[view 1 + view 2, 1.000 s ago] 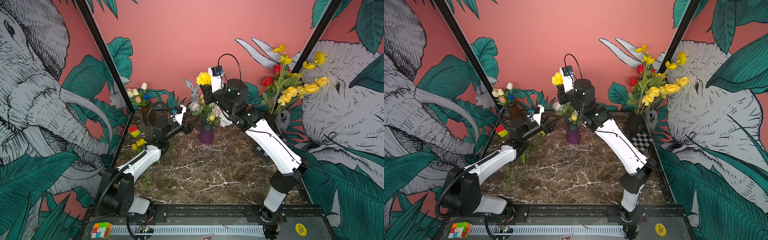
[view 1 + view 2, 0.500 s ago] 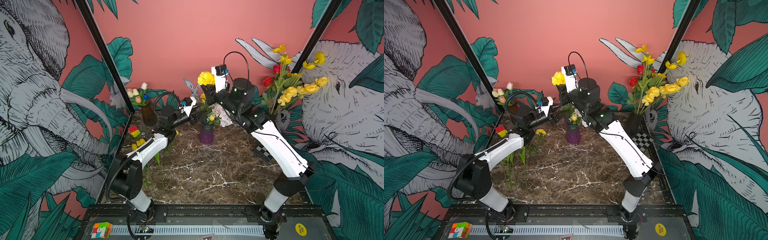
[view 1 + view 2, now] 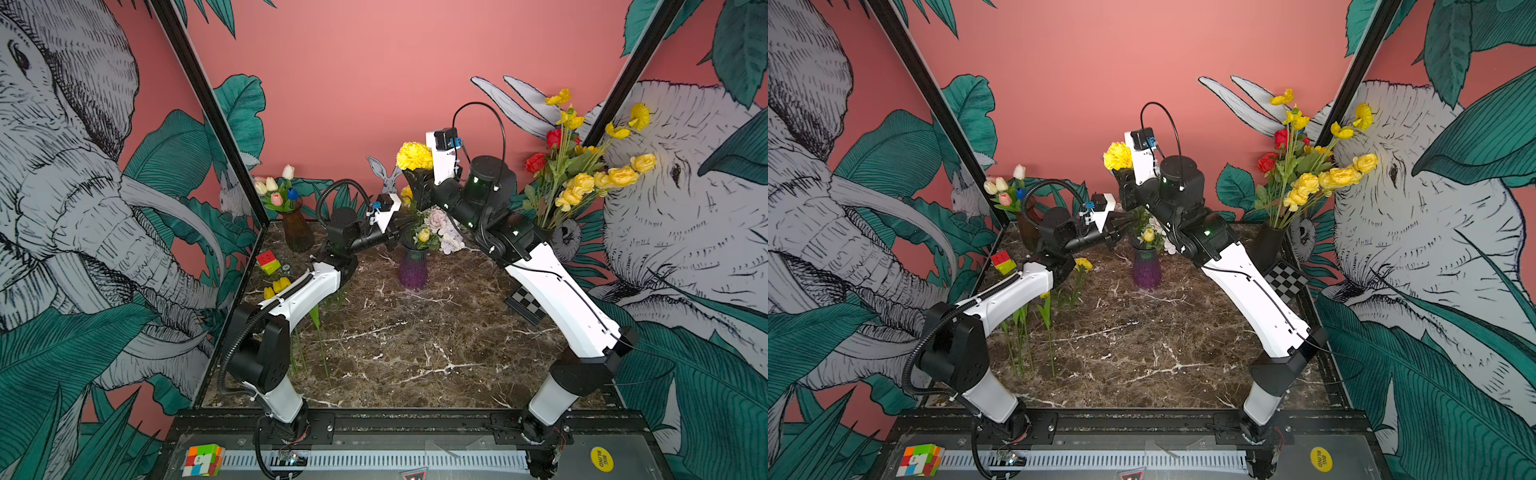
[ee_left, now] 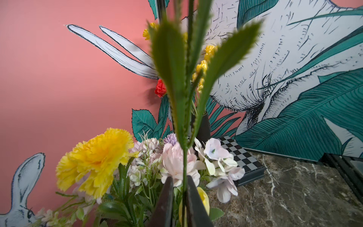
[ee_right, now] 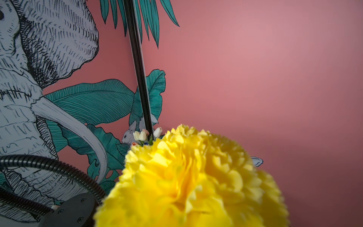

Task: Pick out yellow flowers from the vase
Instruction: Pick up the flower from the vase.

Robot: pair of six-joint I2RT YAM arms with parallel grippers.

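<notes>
— What sort of place is this?
— A robot test cell in a lab, dressed as a set. The left arm (image 3: pixel 305 291) and right arm (image 3: pixel 561 299) are bolted to a black rail (image 3: pixel 415 428) along the bottom of the frame.
— And the jungle?
— Printed wall panels (image 3: pixel 83 216) showing elephants, rabbits and teal leaves on pink, joined by a black frame post (image 3: pixel 202 95) at upper left. Props stand on a marble-patterned tabletop (image 3: pixel 415 345): a purple vase (image 3: pixel 413 270) in the middle, a checkerboard (image 3: pixel 524 300) at right. A Rubik's cube (image 3: pixel 202 460) sits at lower left.
</notes>
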